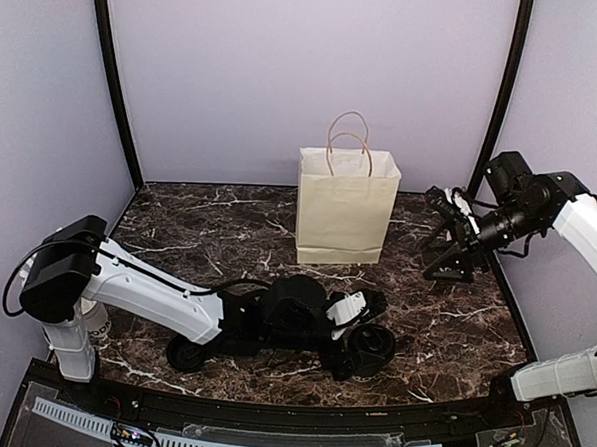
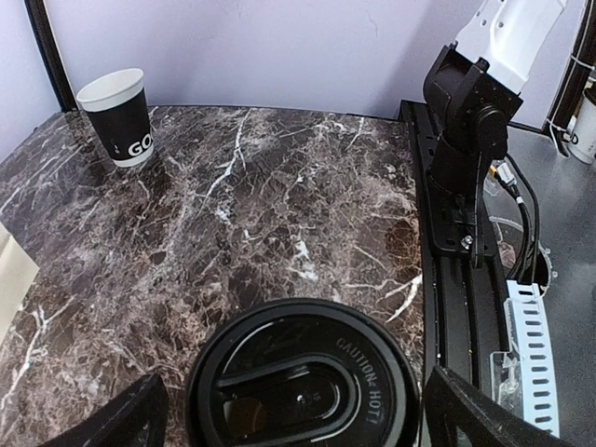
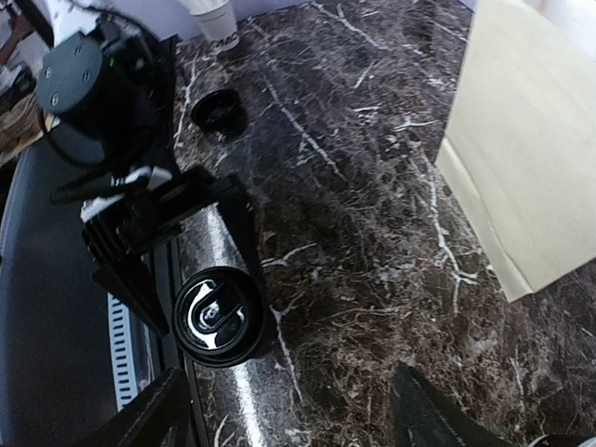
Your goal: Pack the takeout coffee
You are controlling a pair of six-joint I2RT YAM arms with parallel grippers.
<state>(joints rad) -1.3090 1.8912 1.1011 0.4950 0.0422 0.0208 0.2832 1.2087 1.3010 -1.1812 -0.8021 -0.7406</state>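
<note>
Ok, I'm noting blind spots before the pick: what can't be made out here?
- Inside of the paper bag: top view shows only its front; right wrist view cuts it at the edge.
- Walls of the takeout coffee: both wrist views show little but its lid.
- Whether the left gripper touches it: all but the fingertips cut off by the left wrist view's bottom edge.
- Print on the open cup: only "GO" faces the camera.
</note>
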